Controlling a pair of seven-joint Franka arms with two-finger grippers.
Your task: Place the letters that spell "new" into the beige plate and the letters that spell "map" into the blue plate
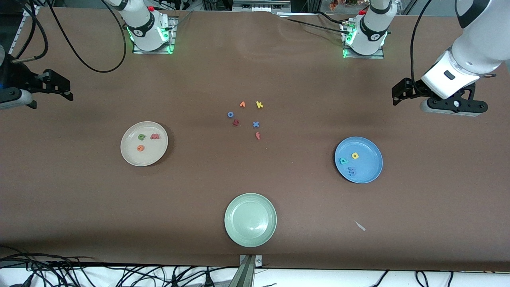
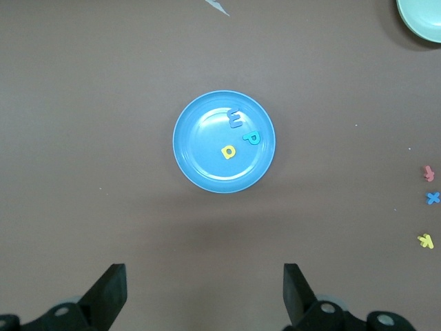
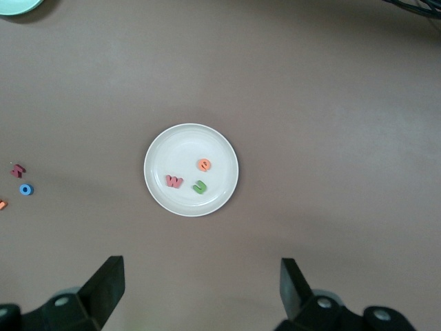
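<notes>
green n (image 1: 141, 137), orange e (image 1: 140, 148) and red w (image 1: 155, 136) lie in the beige plate (image 1: 131, 157); blue m (image 1: 352, 171), yellow a (image 1: 355, 156), teal p (image 1: 343, 161) in the blue plate (image 1: 372, 167). sorting isn't done; left tool (image 2: 204, 293) and right tool (image 3: 202, 289) hang wide, empty, above the worktop (image 1: 79, 207).

Likely a robotics lab, two bolted arm bases (image 1: 149, 34), brown-covered table (image 1: 79, 199), loose cables (image 1: 79, 273)
</notes>
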